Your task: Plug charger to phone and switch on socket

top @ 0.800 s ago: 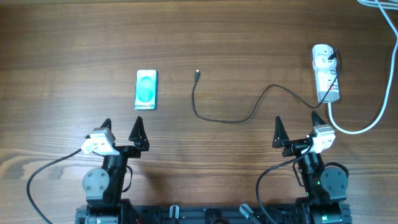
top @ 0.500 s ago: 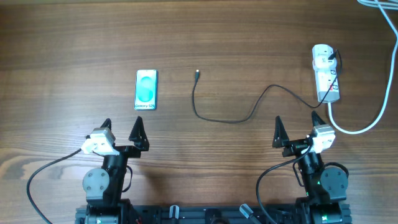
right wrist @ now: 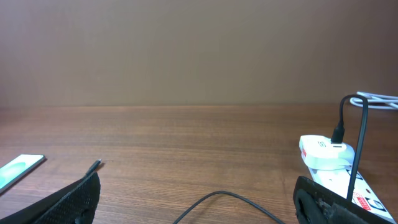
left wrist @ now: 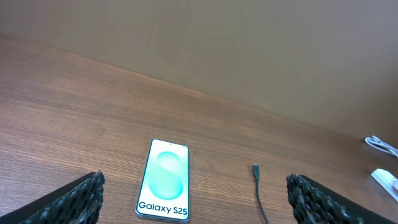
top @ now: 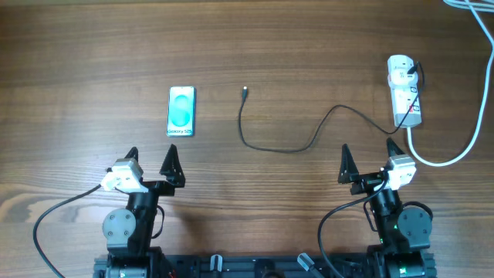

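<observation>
Left gripper (top: pixel 150 162) and right gripper (top: pixel 370 158) gape empty; I'd pinch the charger (top: pixel 289 150) behind its tip (three o'clock of the phone (top: pixel 181 110)).

brown wood-grain table (top: pixel 77 46), plain tan wall (left wrist: pixel 249 37) behind it

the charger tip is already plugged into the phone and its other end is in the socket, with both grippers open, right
Not quite. The tip of the charger lies loose on the table, apart from the phone, as the overhead view shows. Its other end is in the socket, and the left gripper and right gripper are both open.
</observation>
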Robot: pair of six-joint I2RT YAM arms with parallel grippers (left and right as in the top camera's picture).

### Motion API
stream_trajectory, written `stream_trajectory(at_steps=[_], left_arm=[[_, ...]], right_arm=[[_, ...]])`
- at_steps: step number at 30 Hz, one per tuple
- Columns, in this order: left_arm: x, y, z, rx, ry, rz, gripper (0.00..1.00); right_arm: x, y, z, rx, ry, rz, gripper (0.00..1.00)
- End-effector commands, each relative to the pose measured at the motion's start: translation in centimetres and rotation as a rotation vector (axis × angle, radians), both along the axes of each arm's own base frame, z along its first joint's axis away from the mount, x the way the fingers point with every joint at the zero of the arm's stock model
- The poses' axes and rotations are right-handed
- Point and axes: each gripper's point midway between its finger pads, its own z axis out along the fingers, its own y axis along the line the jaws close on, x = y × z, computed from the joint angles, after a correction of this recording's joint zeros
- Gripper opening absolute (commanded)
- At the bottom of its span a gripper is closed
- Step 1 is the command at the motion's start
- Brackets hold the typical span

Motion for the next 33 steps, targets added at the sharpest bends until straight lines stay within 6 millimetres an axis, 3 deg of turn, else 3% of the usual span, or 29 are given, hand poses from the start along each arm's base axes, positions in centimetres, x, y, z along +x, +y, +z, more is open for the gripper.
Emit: stream_trajectory(at_steps=[1, 33], left_arm=[[0.05, 0.46, -0.46, 0.009, 0.011, 0.023, 1.00], [0.07, 0.31, -0.08, 0.006, -0.005, 0.014, 1.00]], right_arm=[[0.02, -0.21, 0.10, 0.002, -0.005, -0.011, 1.00], [0.06, -0.20, 0.16, 0.001, -0.007, -0.010, 1.00]])
